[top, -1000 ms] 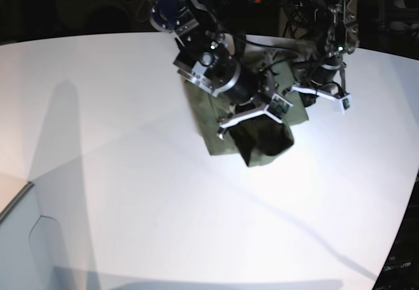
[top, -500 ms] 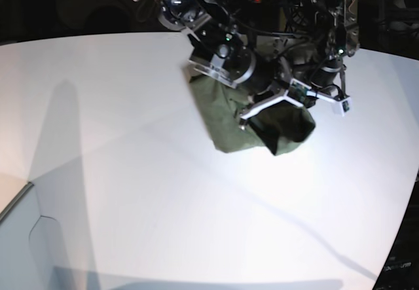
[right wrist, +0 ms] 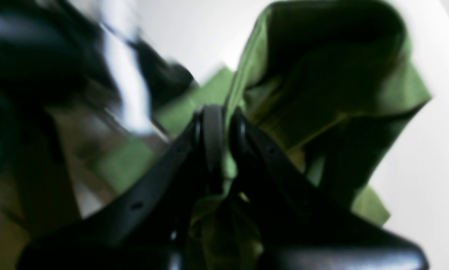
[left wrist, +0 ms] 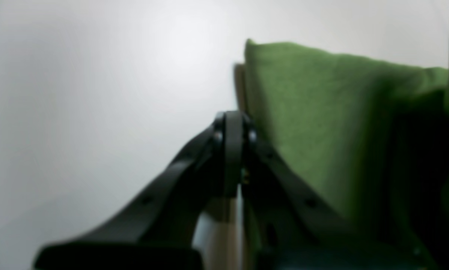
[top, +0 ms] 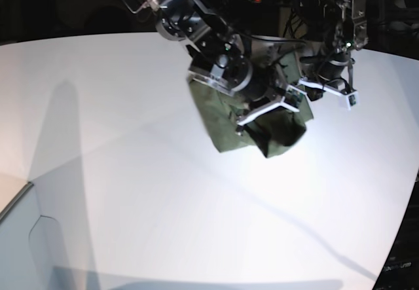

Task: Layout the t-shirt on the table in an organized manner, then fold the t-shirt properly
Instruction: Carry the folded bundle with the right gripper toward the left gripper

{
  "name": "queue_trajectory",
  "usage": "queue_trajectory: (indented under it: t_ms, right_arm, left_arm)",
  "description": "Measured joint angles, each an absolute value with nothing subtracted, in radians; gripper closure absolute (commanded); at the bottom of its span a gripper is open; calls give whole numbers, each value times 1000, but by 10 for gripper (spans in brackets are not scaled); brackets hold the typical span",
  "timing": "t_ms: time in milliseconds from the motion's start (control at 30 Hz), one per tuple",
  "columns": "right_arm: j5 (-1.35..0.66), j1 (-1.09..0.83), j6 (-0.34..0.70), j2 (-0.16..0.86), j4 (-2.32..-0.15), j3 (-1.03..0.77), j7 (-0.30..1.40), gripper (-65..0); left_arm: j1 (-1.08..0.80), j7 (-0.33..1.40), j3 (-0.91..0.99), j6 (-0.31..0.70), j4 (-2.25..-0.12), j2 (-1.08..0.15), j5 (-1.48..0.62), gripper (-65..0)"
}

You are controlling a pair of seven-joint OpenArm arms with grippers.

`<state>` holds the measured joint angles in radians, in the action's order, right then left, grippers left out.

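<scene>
A: Where's your olive-green cotton t-shirt (top: 226,116)?

B: Bunched at the far side of the white matte table (top: 131,192), under both arms. Long axis unreadable. Right gripper (right wrist: 220,129) clenched on the cloth; left gripper (left wrist: 232,137) pinched together beside a fold. Both wrist views blurred.

base: high, wide over table (top: 131,192) | wrists: close, sharing t-shirt (top: 226,129)

A: What moved?
B: The right gripper (top: 270,107) pulled back left with the shirt (top: 226,123); the hanging fold rose.
A: The left gripper (top: 327,90)?
B: Lifted slightly.
</scene>
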<state>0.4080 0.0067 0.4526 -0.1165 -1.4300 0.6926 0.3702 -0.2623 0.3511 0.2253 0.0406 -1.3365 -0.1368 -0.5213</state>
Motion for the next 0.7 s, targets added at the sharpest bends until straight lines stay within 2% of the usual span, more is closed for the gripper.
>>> queue_trajectory:
  t_ms: [433, 533, 700]
  right_arm:
    - [405, 8, 453, -113, -1404, 698, 362, -2]
    - [405, 4, 454, -112, -1394, 699, 370, -75]
    - [405, 2, 453, -122, -1394, 719, 362, -240]
  left_arm:
    - [-339, 388, 376, 33, -1527, -162, -514, 0]
    - [-354, 386, 416, 34, -1547, -161, -515, 0]
    - [-364, 392, 472, 33, -1531, -160, -514, 0]
